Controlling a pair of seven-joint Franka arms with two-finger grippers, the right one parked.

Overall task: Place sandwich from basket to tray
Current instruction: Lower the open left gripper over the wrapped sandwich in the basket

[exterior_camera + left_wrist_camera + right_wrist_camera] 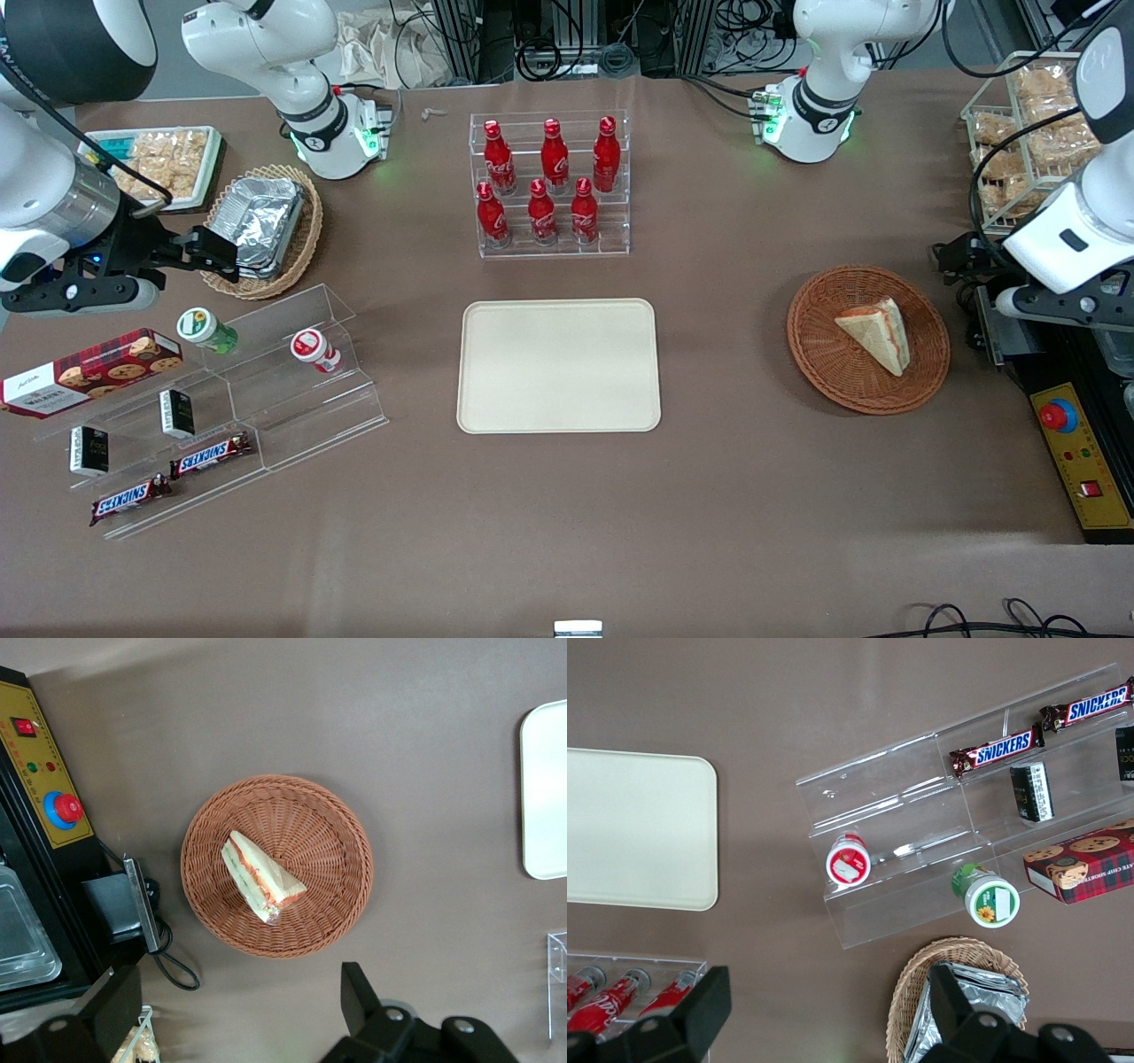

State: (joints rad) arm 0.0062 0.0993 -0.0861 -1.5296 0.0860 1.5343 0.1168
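— Where's the tray?

— The cream tray (558, 365) lies bare at mid-table, brown cloth open all round its rim. A rack of red bottles (551, 184) stands farther from the front camera.

— And the sandwich?

— Toward the working arm's end, the wedge (876, 333) lies in the reddish wicker basket (826, 359), well apart from the tray.

— The gripper?

— The gripper (235, 1014) hangs above the table just outside the basket's rim, fingers (359, 997) spread wide, apparently holding nothing.
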